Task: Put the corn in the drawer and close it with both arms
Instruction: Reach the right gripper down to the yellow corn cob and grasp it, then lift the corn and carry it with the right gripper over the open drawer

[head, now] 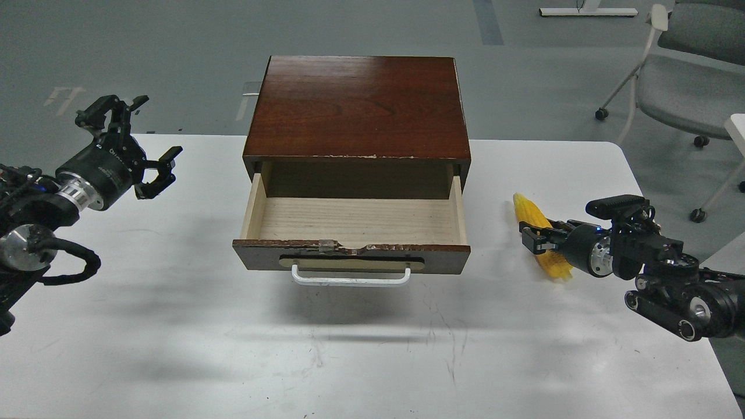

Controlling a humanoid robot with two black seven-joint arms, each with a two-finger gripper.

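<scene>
The corn (528, 212) lies on the white table (174, 326) to the right of the drawer, tilted with its pointed tip toward the back left. My right gripper (534, 237) comes in from the right and is closed around the cob's middle, hiding that part. The drawer (355, 221) is pulled open and its pale wood inside holds nothing; its white bar handle (349, 279) faces me. My left gripper (148, 145) is open and holds nothing, raised over the table's far left, well apart from the drawer.
The dark brown cabinet (356, 107) that holds the drawer stands at the table's back middle. A grey office chair (687, 81) stands on the floor behind the table's right corner. The table's right edge runs close under my right arm.
</scene>
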